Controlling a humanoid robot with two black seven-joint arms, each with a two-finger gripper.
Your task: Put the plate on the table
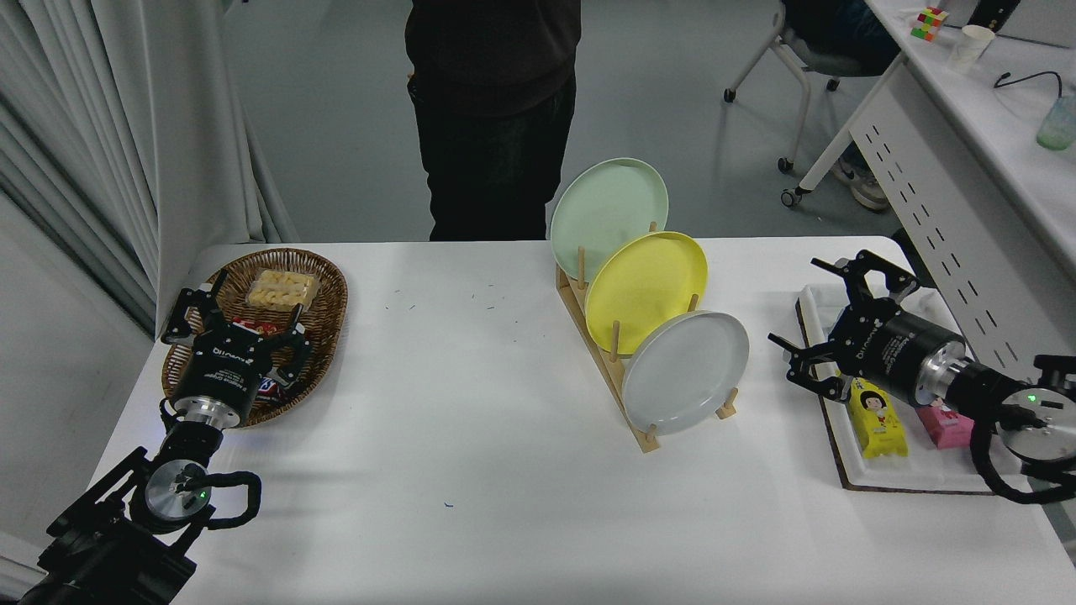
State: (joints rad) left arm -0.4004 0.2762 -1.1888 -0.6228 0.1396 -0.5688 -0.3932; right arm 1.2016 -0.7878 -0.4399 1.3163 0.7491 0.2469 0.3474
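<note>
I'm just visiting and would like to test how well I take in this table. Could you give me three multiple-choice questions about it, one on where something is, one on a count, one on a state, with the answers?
1. Where does the light-grey plate stand?
A. nearest slot of the wooden rack
B. flat on the table
C. in the wicker basket

2. How many plates does the rack hold?
A. two
B. three
C. four

3. How is the right gripper now?
A. shut on the plate
C. open, apart from the plate
B. shut on a snack pack

Answers:
1 A: it leans on edge in front of the yellow plate.
2 B: grey, yellow and mint-green plate.
3 C: its fingers are spread beside the white tray, with a clear gap to the plate.

The left gripper sits parked over the basket.
</note>
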